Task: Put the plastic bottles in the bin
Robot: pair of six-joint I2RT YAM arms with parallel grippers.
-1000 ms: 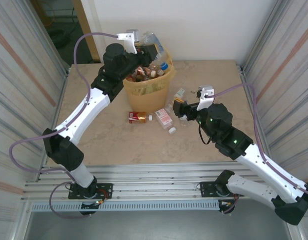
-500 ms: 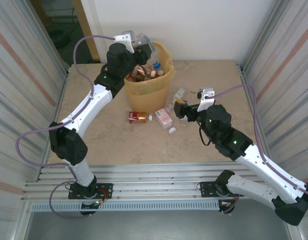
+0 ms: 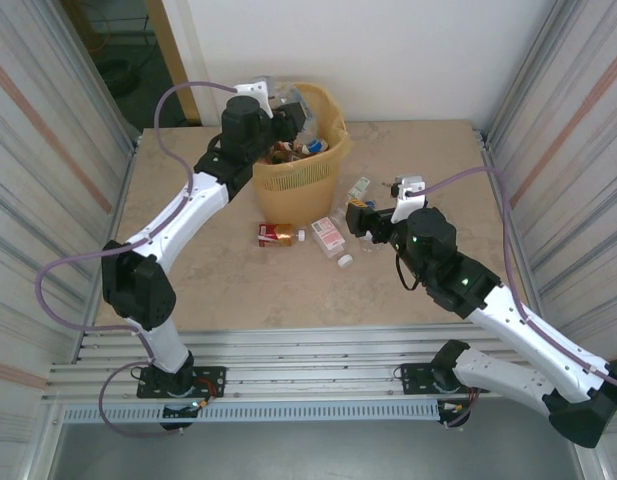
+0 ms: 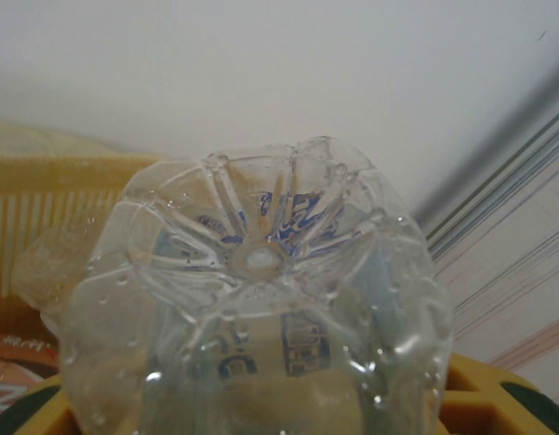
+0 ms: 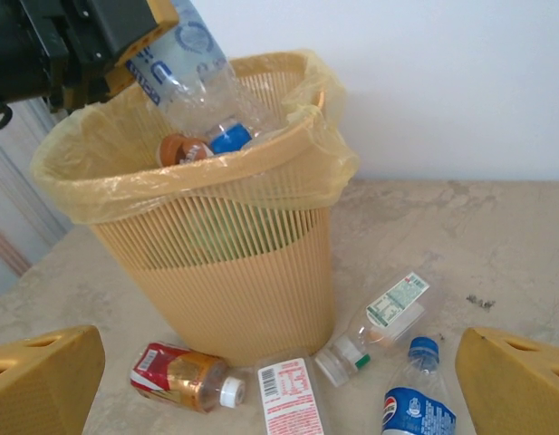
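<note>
From my seat I see a beige, marbled tabletop [image 3: 238,280] with faint brown veins, evenly lit, the shadows on it soft. Behind it stands a plain white wall [image 3: 408,60] — it meets the table's far edge in a straight line. A ribbed, pale left panel [image 3: 48,150] with thin reddish stripes closes in one side, a matching right panel [image 3: 578,130] the other. At the top left a wooden door frame [image 3: 175,60] borders a dark opening [image 3: 113,40]. Along the near edge run silver aluminium rails [image 3: 318,352], and below them lies a grey strip of floor [image 3: 308,450].
</note>
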